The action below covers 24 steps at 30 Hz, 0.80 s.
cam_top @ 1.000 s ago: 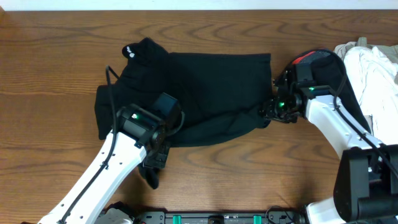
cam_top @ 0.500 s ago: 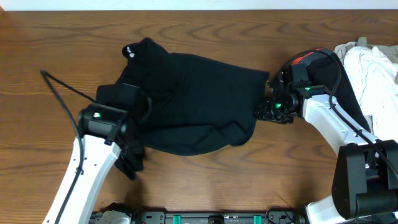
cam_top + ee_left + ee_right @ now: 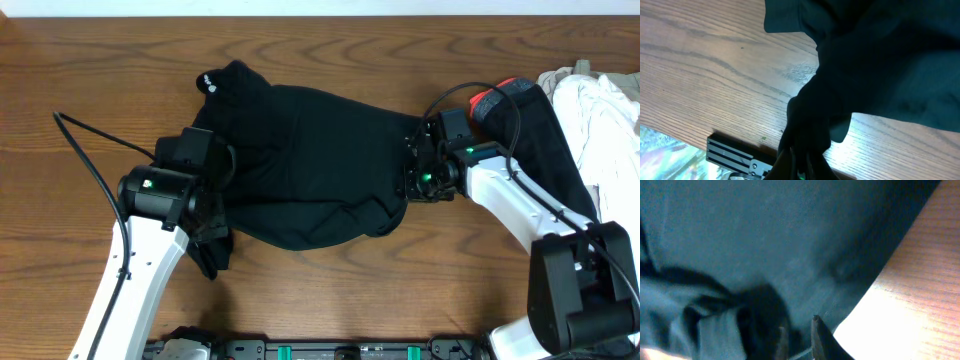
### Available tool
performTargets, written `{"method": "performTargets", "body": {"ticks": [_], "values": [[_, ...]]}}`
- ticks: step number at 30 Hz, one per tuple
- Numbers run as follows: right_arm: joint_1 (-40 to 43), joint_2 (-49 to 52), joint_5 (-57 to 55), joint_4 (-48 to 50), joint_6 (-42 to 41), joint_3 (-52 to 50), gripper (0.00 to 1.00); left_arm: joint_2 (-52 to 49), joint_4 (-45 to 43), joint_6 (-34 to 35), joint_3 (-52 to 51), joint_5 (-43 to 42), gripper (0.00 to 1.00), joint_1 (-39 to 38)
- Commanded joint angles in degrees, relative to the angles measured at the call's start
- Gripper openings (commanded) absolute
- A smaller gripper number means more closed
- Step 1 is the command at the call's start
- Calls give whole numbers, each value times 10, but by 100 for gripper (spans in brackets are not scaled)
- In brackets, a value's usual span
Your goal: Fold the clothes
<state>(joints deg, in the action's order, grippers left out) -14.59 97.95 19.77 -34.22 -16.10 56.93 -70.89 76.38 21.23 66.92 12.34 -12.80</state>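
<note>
— Where do we have the black short-sleeved fabric T-shirt (image 3: 320, 170)?
— Mid wooden table (image 3: 100, 80), collar at 10 o'clock, hem toward 3. Our left claw (image 3: 210, 250) is clamped tight on bunched cloth at its 8 o'clock corner.
— And our right claw (image 3: 412, 182)?
— At the hem, with the shirt at 9 o'clock from it. Overhead hides its fingers. The wrist view shows them nearly together on cloth, but we cannot tell if they grip.
</note>
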Motion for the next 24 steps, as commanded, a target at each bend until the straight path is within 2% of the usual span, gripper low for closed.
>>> {"method": "performTargets", "body": {"ticks": [1,4,7,10,13,15,19,24], "values": [[-11,36,-13,17,-32,-14,9,5,-2,-9,16,1,6,3],[-11,79,-4,39,-32,-14,1,5,-4,-11,16,1,6,3],[-10,113,-2,64,-32,-14,1,5,-4,-15,16,1,6,3],[0,127,-59,79,-46,-14,1,5,-2,-21,16,1,6,4],[30,127,-170,77,-53,1,1,5,-2,-21,16,1,6,3],[58,127,-194,78,-52,23,1,5,-2,-22,17,1,6,3],[121,127,-118,120,-6,74,1,5,-7,-28,17,1,6,3],[162,127,-16,140,0,125,4,5,-7,-33,17,1,6,3]]}}
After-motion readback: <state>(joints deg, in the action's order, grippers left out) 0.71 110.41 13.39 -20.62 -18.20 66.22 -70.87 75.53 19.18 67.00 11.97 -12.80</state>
